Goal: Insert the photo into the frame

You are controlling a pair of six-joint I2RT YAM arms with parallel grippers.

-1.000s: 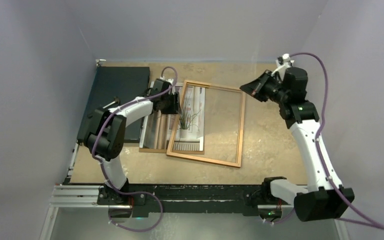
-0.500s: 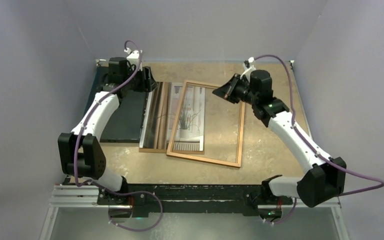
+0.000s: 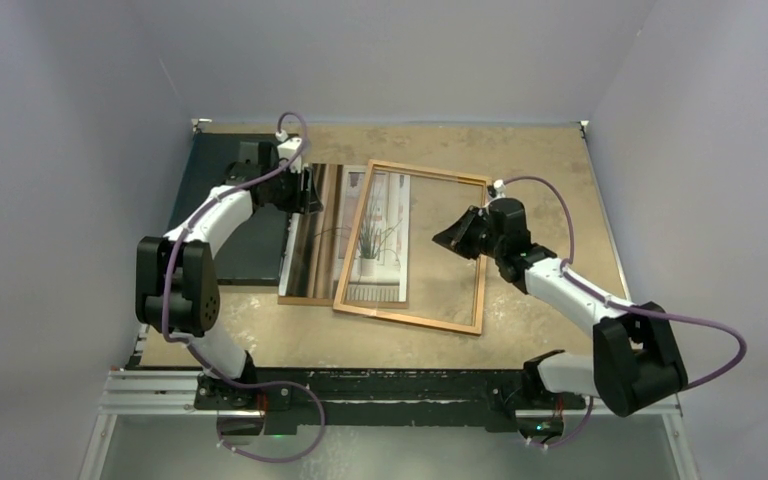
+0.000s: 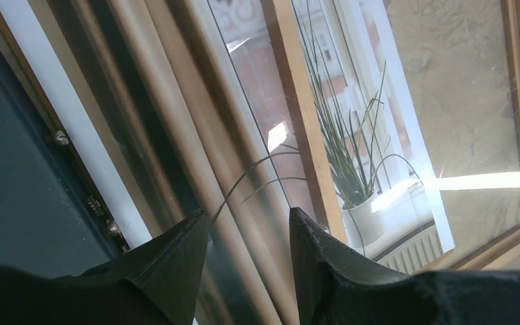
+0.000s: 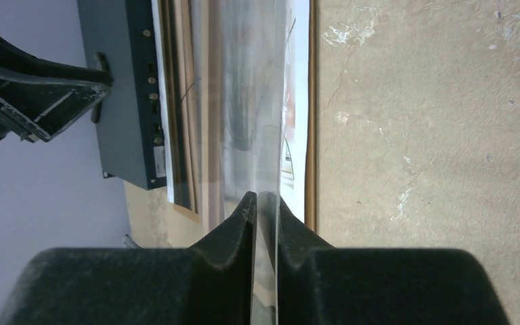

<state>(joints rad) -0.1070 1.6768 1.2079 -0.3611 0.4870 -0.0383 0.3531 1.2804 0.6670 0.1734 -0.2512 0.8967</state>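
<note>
The photo (image 3: 375,240) lies flat on the table, with its right part under the left side of the frame (image 3: 483,250). My left gripper (image 3: 309,190) is open and empty, low over the photo's brown-curtain side. In the left wrist view the gripper (image 4: 248,213) hangs over the photo (image 4: 352,162), and the frame's left rail (image 4: 298,115) crosses it. My right gripper (image 3: 440,240) is over the frame's inside. In the right wrist view the gripper (image 5: 261,196) is shut on a clear glass pane (image 5: 254,101) seen edge-on, beside the frame's rail (image 5: 311,101).
A dark grey-black box (image 3: 230,200) lies left of the photo, and also shows in the left wrist view (image 4: 13,189) and the right wrist view (image 5: 122,88). Bare tan tabletop (image 3: 540,200) lies right of the frame. Purple-grey walls close in the table.
My left gripper left the photo, swung to the back-left, then came down by the photo's upper left. My right gripper moved from the back right, forward and down over the frame.
</note>
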